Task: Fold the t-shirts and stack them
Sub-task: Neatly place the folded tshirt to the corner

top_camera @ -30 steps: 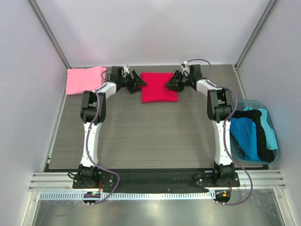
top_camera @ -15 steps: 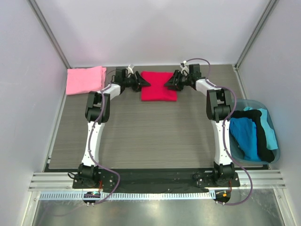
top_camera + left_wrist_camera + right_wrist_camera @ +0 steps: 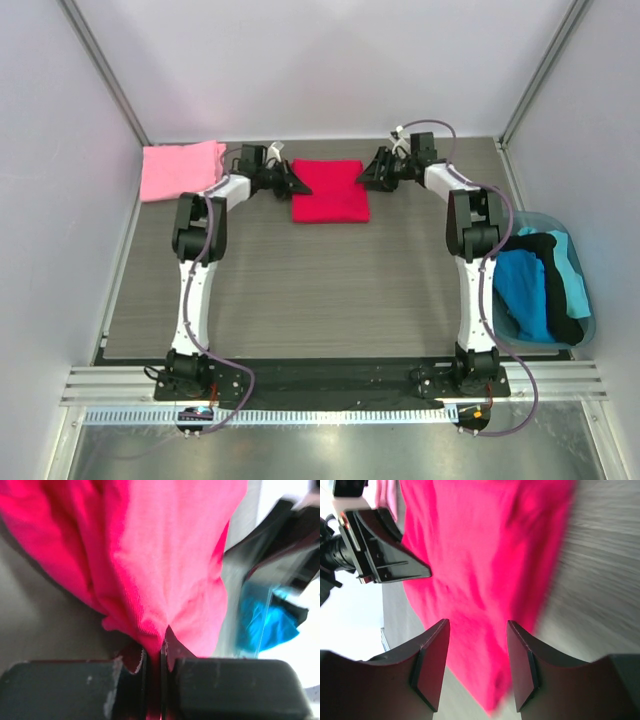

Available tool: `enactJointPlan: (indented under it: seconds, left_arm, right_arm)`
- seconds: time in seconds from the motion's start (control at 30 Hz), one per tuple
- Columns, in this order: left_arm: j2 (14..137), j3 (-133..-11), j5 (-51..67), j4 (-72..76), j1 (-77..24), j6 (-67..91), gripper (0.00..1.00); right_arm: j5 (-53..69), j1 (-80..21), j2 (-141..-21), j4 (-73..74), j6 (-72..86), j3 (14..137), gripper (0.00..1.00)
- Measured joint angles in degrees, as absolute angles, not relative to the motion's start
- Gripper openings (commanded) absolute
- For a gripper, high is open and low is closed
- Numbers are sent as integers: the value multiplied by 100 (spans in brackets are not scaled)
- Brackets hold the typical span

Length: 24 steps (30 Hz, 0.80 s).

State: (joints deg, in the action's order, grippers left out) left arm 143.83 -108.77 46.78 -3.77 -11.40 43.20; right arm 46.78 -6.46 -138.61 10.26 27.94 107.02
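On table (image 3: 300,290), red t-shirt (image 3: 332,195) shifted left, left gripper (image 3: 297,184) pinching it.

Your table (image 3: 300,290): grey wood-grain top | red t-shirt (image 3: 330,192): folded flat, between left gripper (image 3: 297,185) fingers and right gripper (image 3: 364,180) fingers | pink t-shirt (image 3: 181,170): folded, well left of your left fingers.

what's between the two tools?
The folded red t-shirt, with the left tool pinching its left edge and the right tool open at its right edge. Top view shows it.

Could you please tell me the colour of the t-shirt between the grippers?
Crimson-red t-shirt; top view shows it best.
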Motion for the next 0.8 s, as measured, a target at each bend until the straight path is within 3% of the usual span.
enactJointPlan:
  seconds: [0.23, 0.43, 0.8]
  left_arm:
    - [13058, -10449, 4499, -2716, -375, 2414, 0]
    - [12608, -10860, 3669, -4351, 379, 786, 0]
    - [12608, -12248, 2145, -5238, 340, -561, 0]
  right_arm:
    - [4818, 64, -12988, 1577, 2270, 10613, 54]
    - [4873, 416, -12722, 1619, 2110, 10374, 54]
    - [5050, 200, -12724, 1747, 2141, 10280, 53]
